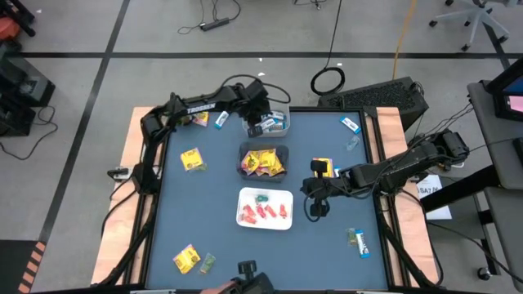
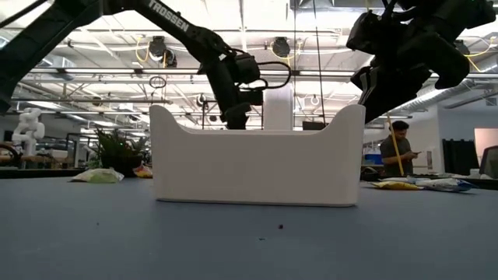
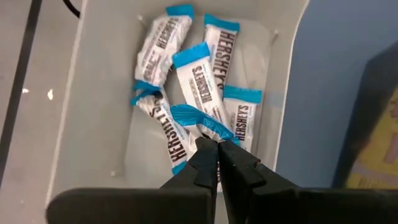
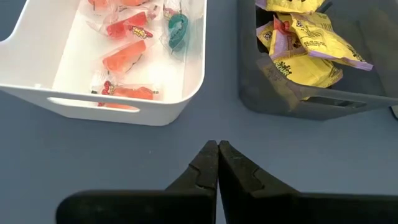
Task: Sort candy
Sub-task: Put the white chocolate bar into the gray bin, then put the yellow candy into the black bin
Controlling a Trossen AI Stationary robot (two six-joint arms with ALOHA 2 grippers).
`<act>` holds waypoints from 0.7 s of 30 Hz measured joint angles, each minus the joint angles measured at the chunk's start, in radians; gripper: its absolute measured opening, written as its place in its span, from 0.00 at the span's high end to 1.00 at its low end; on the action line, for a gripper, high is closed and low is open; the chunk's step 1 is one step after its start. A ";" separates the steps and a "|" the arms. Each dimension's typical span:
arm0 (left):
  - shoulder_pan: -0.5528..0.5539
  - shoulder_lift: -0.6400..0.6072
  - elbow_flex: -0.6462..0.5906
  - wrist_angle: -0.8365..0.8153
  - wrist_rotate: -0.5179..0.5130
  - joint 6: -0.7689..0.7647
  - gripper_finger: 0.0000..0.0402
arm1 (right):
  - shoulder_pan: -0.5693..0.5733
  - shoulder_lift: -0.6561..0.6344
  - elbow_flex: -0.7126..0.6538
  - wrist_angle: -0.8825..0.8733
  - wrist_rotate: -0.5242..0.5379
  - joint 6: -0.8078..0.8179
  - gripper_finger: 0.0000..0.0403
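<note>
My left gripper (image 3: 211, 144) hangs over the far white tray (image 1: 280, 122), shut on a blue-and-white candy bar (image 3: 198, 121). Several more such bars (image 3: 205, 81) lie in that tray. My right gripper (image 4: 217, 147) is shut on nothing and hovers above the blue table, right of the near white tray (image 1: 265, 208) and near the dark tray (image 1: 263, 161). The near white tray holds red pieces (image 4: 121, 56) and a green one (image 4: 177, 30). The dark tray holds yellow packets (image 4: 311, 43). My left gripper pinches the bar's blue crimped end (image 3: 189, 116) between its two fingertips, coming steeply from above. The bar lies over the other bars in the tray. Whether it rests on them or hangs clear of them, I cannot tell.
Loose candy lies about the table: yellow packets (image 1: 192, 159) (image 1: 186, 259) (image 1: 323, 167) and blue-and-white bars (image 1: 350, 124) (image 1: 360, 243) (image 1: 221, 120). In the low view the near white tray (image 2: 257, 163) fills the middle. A person (image 2: 397, 148) stands in the room beyond.
</note>
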 joint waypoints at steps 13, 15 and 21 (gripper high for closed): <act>-0.006 -0.007 0.001 -0.027 -0.008 -0.002 0.81 | 0.000 0.000 0.000 0.000 -0.004 0.000 1.00; -0.007 -0.008 0.001 -0.027 -0.010 -0.002 0.81 | 0.000 0.000 0.000 0.000 -0.004 0.000 1.00; -0.014 -0.038 0.000 -0.059 -0.062 -0.001 0.82 | 0.000 0.000 0.000 -0.025 -0.004 0.004 1.00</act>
